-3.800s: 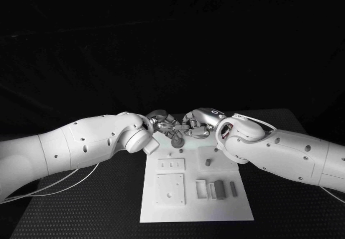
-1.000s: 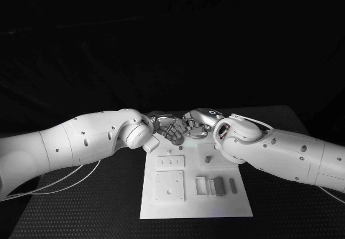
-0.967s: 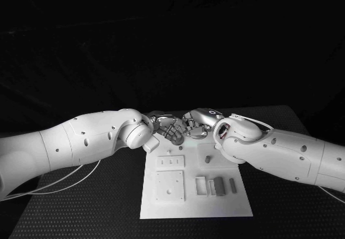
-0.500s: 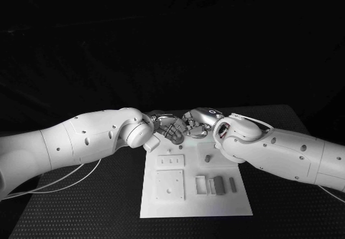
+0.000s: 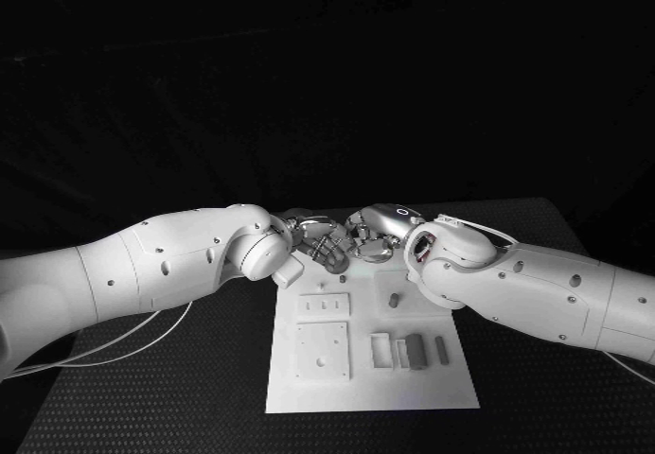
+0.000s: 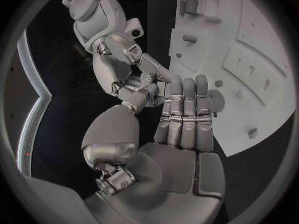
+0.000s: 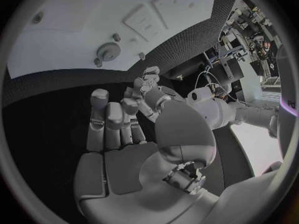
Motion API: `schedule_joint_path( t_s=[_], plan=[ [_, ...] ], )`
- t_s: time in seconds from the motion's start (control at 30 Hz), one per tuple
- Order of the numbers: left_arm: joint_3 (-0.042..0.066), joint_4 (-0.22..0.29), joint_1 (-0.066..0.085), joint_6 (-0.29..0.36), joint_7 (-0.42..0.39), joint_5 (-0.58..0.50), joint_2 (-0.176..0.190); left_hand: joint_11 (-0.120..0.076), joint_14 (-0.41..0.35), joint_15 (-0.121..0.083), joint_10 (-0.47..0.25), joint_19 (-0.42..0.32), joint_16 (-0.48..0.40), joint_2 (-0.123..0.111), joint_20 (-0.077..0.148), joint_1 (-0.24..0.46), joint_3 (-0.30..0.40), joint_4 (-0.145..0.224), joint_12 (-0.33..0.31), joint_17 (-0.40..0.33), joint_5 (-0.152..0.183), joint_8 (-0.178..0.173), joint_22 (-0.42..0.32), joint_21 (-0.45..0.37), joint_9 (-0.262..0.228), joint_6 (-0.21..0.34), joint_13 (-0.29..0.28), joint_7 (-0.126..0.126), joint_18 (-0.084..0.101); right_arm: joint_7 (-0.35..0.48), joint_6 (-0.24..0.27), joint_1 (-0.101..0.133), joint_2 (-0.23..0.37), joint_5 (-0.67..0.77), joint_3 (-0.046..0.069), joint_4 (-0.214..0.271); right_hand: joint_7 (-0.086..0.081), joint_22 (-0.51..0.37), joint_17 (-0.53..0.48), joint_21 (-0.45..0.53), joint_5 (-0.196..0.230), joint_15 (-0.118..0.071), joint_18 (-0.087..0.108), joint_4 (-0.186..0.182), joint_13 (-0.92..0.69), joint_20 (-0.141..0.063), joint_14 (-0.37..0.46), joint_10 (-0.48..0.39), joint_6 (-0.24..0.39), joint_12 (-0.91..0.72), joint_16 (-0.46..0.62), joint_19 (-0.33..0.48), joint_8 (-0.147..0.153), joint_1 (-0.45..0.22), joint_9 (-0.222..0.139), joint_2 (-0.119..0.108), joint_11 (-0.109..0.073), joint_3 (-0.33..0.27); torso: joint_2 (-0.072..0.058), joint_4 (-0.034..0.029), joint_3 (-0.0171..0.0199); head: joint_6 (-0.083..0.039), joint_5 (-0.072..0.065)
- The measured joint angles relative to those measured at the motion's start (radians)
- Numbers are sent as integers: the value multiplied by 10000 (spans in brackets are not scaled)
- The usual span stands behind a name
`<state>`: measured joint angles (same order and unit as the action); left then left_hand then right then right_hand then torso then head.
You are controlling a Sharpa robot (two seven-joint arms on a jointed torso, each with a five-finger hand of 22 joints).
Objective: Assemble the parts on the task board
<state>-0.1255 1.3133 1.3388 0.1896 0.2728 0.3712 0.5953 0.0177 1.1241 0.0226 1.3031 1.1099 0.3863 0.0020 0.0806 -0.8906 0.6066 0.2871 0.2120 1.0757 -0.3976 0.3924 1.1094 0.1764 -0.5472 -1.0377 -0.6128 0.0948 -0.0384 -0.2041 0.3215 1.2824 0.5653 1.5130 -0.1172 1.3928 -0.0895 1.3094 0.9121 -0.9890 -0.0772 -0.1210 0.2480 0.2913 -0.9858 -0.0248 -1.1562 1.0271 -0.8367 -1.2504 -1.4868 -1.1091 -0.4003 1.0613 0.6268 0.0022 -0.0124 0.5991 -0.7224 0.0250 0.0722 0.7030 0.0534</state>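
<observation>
At the far end of the board (image 5: 371, 352), my left hand (image 5: 317, 244) and right hand (image 5: 371, 236) meet, fingers nearly touching. Both hold a small part between them, left fingers straight together, right loosely curled. The other parts (image 5: 416, 351) lie nearer me on the board, untouched.

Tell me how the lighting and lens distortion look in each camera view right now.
Head view: black surroundings, bright white arms, the task board evenly lit, edges straight. Left wrist view: fisheye bends the board's edges; the left hand looks sharp and large. Right wrist view: same curved distortion, with bright glare at the rim beyond the right hand.
</observation>
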Motion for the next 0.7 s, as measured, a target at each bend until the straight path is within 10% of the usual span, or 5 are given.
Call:
schedule_joint_path(
  t_s=[0.7],
  plan=[
    [-13,-39,-14,173,19,6,10,-54,102,-102,160,144,106,-4,71,-4,190,13,51,-19,36,86,98,-2,-16,-33,-1,-31,0,70,322,-5,41,-460,13,-181,13,0,-47,323,-2,251,0,-790,290,102,327,-1,-12,553,298,101,832,-475,-225,-1130,0,123,-4,-2,-1,24,18]
  ],
)
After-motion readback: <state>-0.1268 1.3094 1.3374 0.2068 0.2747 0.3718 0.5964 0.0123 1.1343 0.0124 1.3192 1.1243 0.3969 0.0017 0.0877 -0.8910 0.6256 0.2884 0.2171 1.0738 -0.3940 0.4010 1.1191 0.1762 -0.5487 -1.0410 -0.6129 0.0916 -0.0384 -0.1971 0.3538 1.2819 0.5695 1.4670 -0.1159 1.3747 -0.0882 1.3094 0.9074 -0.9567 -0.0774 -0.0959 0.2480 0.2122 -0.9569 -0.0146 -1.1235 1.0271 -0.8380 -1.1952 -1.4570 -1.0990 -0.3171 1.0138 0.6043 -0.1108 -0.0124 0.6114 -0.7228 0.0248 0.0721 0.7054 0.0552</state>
